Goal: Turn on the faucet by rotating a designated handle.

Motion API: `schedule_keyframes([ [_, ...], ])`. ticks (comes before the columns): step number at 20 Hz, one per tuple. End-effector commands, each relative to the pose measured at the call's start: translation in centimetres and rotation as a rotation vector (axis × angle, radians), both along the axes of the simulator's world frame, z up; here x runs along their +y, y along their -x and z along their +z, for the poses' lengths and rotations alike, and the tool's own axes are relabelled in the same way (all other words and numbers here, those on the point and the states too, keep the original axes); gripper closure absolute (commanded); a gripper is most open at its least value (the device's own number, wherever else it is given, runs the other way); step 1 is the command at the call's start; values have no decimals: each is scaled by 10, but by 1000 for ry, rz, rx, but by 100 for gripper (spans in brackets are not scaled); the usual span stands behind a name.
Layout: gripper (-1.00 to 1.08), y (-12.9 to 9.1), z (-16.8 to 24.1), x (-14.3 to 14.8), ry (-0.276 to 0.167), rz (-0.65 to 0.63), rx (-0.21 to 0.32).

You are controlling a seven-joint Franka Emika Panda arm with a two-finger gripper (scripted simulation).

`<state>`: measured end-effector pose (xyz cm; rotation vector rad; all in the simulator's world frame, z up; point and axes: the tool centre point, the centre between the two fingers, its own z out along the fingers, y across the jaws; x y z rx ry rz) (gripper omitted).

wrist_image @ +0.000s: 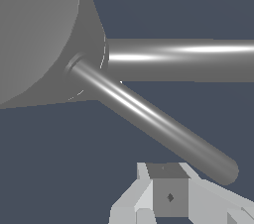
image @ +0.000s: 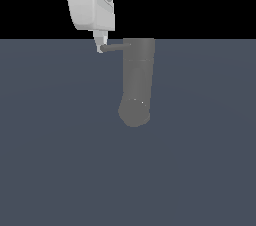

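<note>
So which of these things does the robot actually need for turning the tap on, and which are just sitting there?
Needed for the job:
- the faucet, a thick grey cylinder
- the handle, a thin rod sticking out sideways near the faucet's top
- the claw, its white tip right at the handle's free end

Just lying about:
- nothing else shows, only the plain dark floor

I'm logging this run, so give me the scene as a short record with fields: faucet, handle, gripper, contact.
faucet: thick grey cylinder, rounded lower end
handle: thin grey rod sticking out sideways from the faucet's top, toward the exterior view's left
gripper: white, fingertip at the handle's free end
contact: appears to touch the rod's tip
jaws: cannot tell
</note>
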<state>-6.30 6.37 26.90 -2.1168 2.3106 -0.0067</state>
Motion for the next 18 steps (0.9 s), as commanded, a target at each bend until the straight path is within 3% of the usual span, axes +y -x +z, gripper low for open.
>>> schedule_keyframes([
  [1,108,10,0,-16,2,-18,6],
  [11,108,39,0,-42,2,-19,8],
  [13,108,35,0,-31,3,-3,5],
  [18,108,37,0,-63,3,-7,6],
])
